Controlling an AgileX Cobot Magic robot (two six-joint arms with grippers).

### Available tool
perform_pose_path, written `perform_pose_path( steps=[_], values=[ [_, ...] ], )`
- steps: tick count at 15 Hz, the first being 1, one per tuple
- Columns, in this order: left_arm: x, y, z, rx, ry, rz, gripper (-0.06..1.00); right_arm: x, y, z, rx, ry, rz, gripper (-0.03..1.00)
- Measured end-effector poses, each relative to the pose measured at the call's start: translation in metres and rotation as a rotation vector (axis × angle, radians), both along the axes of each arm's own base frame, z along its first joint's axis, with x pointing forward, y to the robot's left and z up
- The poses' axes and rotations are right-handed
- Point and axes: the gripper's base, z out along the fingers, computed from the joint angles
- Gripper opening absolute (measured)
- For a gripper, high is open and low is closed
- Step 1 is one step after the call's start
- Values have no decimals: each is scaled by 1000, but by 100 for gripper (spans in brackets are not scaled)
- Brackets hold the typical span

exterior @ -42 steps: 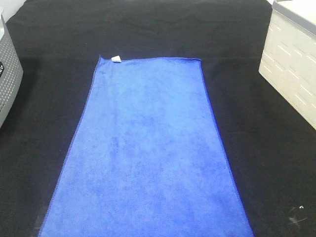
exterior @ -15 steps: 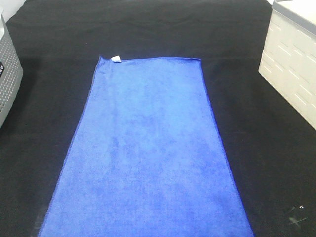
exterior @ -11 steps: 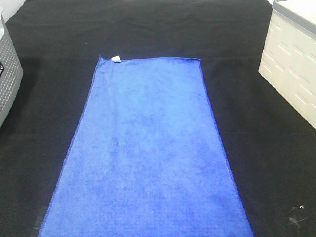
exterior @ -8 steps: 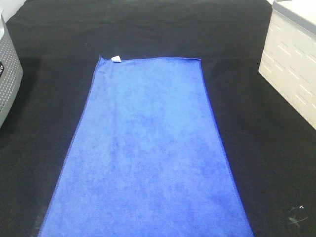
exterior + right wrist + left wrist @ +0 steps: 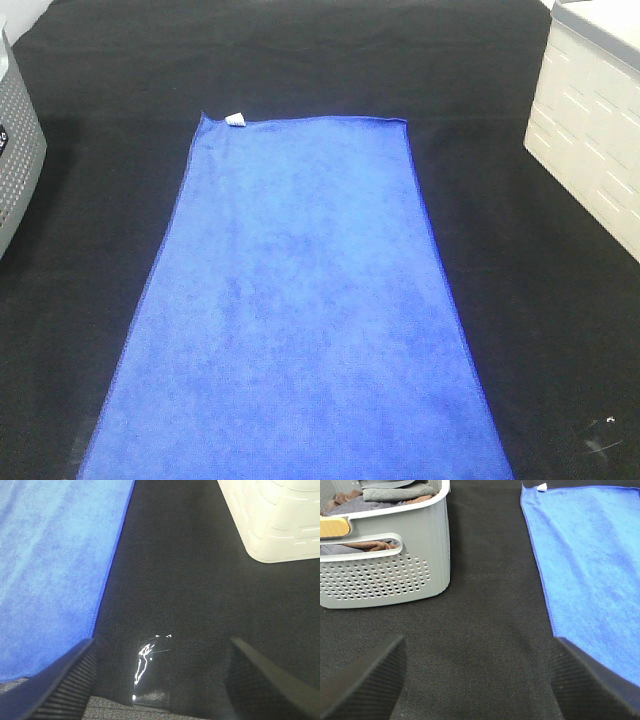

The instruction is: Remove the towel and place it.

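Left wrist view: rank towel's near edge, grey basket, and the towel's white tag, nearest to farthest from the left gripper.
1. Towel: its hem runs up beside one fingertip of the open left gripper, towards the table's middle.
2. Grey basket: farther ahead on the outer side, holding folded cloths.
3. White tag: at the towel's far corner, farthest.

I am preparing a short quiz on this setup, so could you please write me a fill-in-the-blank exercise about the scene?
1. The towel lying flat on the black cloth is ____ in colour.
2. The small tag at one corner of the towel is ____.
3. The perforated basket holding folded laundry is ____ in colour.
4. The left hand and right hand both have their fingers ____, holding nothing.

Missing words: blue; white; grey; open
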Motion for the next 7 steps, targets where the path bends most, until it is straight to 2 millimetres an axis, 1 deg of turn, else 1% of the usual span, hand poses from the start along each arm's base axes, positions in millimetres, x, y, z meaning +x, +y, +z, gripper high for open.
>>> perform_pose_path(
  steps=[7],
  values=[
    [0, 0, 0, 0, 0, 0, 72, 0, 0, 0, 0, 0, 0, 68]
  ],
)
